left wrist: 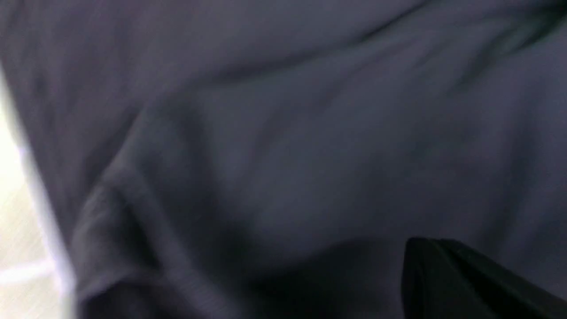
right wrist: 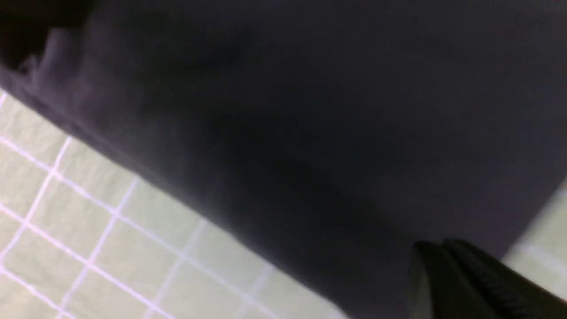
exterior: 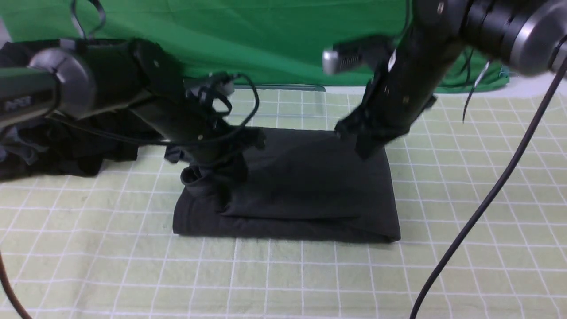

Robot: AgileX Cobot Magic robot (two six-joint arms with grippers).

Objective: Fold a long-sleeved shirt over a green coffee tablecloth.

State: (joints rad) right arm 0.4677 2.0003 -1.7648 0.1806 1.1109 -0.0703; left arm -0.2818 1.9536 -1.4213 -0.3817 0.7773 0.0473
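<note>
While looking at the middle of the front view, can see the long-sleeved shirt (exterior: 301,190), folded into a thick dark block. Lies flat on the green coffee tablecloth (exterior: 465,186), with pale grid squares showing on every side of it.

At the left middle of the frame, can see the left gripper (exterior: 208,170) low over the shirt's left edge. Shut on nothing, over a bunch of the dark cloth, pulled up into a little lump there. Up close in the left wrist view, only soft grey folds of the shirt (left wrist: 283,133), one dark claw tip (left wrist: 465,279) and a strip of the tablecloth.

Right of the middle, near the top, can see the right gripper (exterior: 365,148) at the shirt's far right corner. Squeezed together, with no gap, in the right wrist view (right wrist: 465,279). Cannot tell if any cloth is caught in it. Shows the shirt (right wrist: 310,110) next to the grid cloth (right wrist: 88,221) there too.

At the upper left, a heap of other dark clothes (exterior: 66,150). Across the top, a plain deep green sheet (exterior: 266,40). At the lower right, a black cable (exterior: 487,195) crossing the frame.
</note>
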